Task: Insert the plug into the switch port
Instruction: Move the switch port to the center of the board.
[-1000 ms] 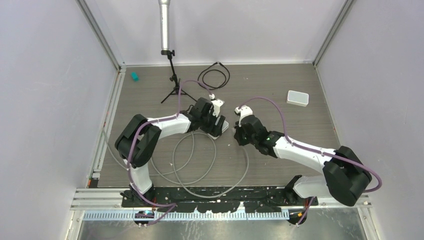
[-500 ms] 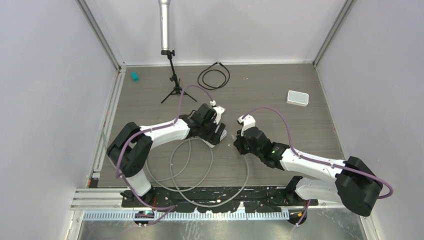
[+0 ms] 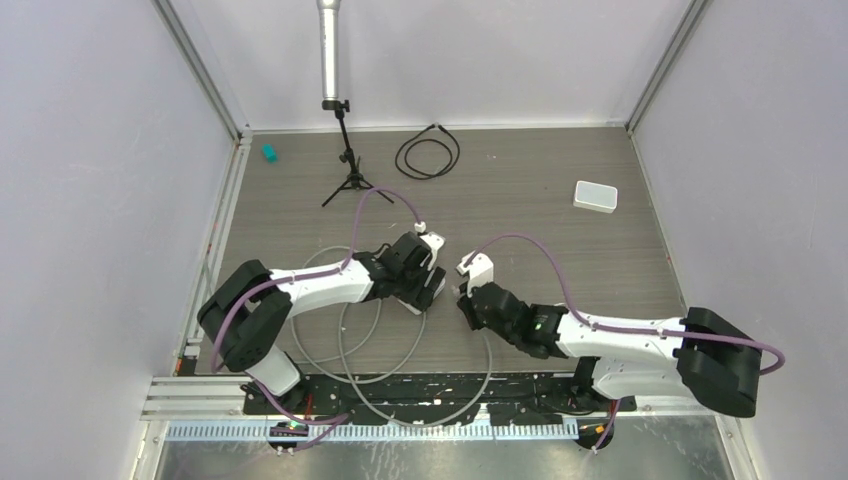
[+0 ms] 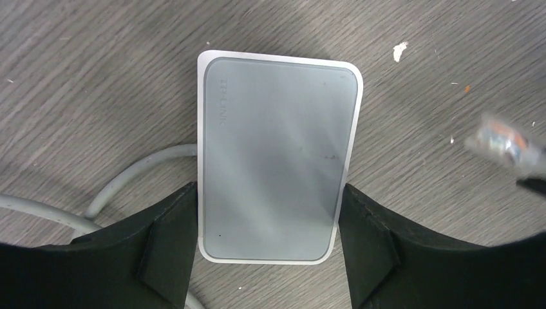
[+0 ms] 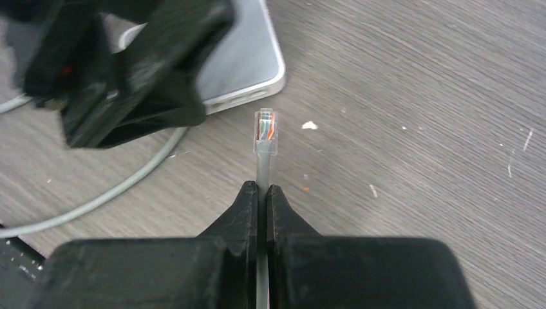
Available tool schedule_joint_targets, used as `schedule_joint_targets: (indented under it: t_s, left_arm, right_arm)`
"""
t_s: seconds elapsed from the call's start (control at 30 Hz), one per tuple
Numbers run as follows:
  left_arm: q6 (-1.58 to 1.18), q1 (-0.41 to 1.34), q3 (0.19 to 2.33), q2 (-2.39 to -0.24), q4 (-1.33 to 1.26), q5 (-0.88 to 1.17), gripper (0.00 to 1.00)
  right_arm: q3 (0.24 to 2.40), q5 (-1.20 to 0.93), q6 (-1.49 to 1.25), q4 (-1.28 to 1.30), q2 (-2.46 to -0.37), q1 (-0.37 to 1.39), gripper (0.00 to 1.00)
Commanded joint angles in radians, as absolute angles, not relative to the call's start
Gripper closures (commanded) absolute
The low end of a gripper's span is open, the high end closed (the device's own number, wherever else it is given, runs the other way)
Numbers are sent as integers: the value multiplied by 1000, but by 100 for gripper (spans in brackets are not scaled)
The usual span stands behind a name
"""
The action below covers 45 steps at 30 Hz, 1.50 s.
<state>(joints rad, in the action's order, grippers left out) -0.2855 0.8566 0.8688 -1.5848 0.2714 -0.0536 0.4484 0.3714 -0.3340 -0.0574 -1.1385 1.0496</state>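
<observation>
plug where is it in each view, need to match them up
Top external: the plug is a tiny speck at centre, just right of the switch.
Left wrist: plug blurred at the right edge.
Right wrist: plug at centre, its cable pinched in the right gripper.
Shared landmark: the grey switch, beside the plug in all three.

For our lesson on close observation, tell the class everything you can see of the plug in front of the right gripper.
The plug is a clear plastic network connector with coloured wires showing inside, ending a grey cable. The right gripper is shut on that cable just behind it, not on the plug itself. It points toward the ported edge of the switch, uninserted, a gap between them.
</observation>
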Motion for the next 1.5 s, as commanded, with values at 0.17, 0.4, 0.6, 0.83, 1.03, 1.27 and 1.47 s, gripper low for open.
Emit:
schedule_joint_targets:
  t_s: [0.17,0.4,0.6,0.83,1.03,1.27,1.47]
  left_arm:
    - [-267,859,818,-1556,187,-76,30]
    - [-232,859,826,-1532,190,-86,16]
    - [-223,859,864,-1537,218,-82,11]
    - [-220,858,870,-1459,225,-63,0]
    - [-217,847,873,-1397,211,-65,0]
    - [-186,775,871,-1402,197,-74,0]
    - [-254,662,858,-1450,87,105,0]
  right_arm:
    - [356,595,-359,-194,-1072,1187,99]
    - [333,587,-377,-184,-1086,1189,100]
    - [313,574,-376,-235,-1097,1188,99]
    - [291,534,-367,-285,-1135,1189,99]
    - [298,527,-355,-330,-1176,1188,100]
    - [299,516,-329,-389,-1223,1188,99]
    - [300,506,-277,-460,-1273,1188,99]
